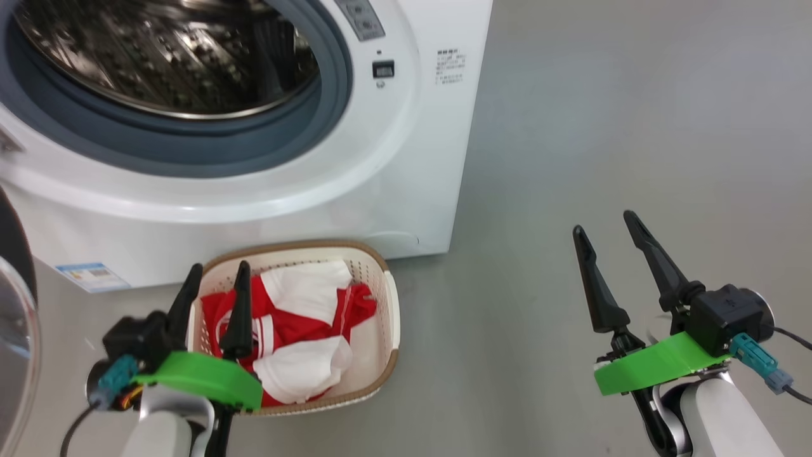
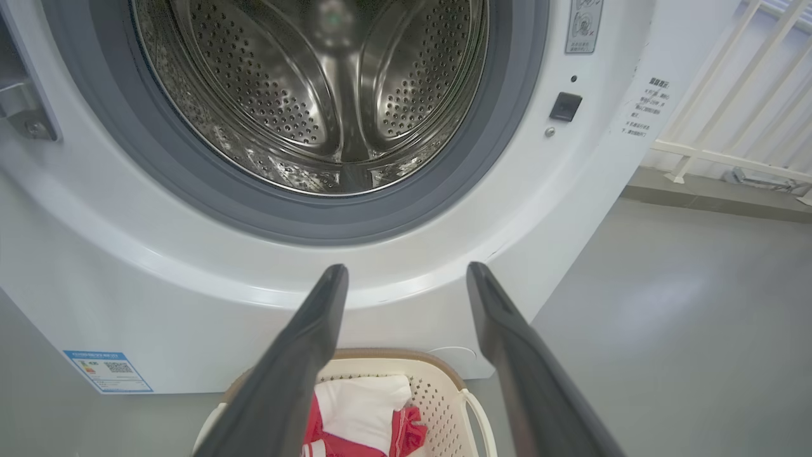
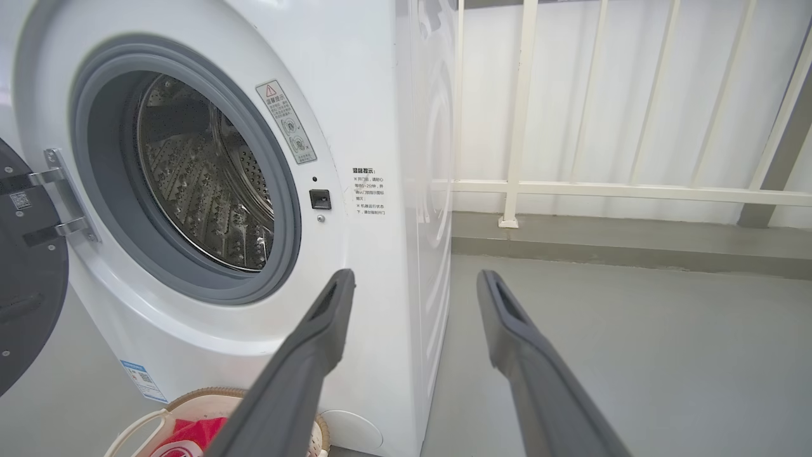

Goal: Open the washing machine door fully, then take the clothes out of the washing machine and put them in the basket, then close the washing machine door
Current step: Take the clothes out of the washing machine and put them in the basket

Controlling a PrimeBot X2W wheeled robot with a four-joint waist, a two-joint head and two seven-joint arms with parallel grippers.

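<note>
Left gripper (image 1: 217, 270), fingers apart, over basket (image 1: 298, 246) of clothes (image 1: 304, 289); right gripper (image 1: 604, 225) likewise apart, empty.
Washing machine (image 1: 406, 158) just behind basket; door (image 1: 13, 304) open at left.

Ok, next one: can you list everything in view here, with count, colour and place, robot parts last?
washing machine: one, white, upper left of the head view
drum: one, perforated steel, inside the machine, no clothes seen in it
gasket: one, grey, ringing the drum opening
washing machine door: one, black, swung open on its hinge
basket: one, cream with a brown rim, on the floor before the machine
clothes: red and white, count unclear, bunched in the basket
blue label: one, low on the machine's front
railing: white, beyond the machine
floor: grey
left claw: one, dark fingers, open, over the basket
right claw: one, dark fingers, open, over bare floor
</note>
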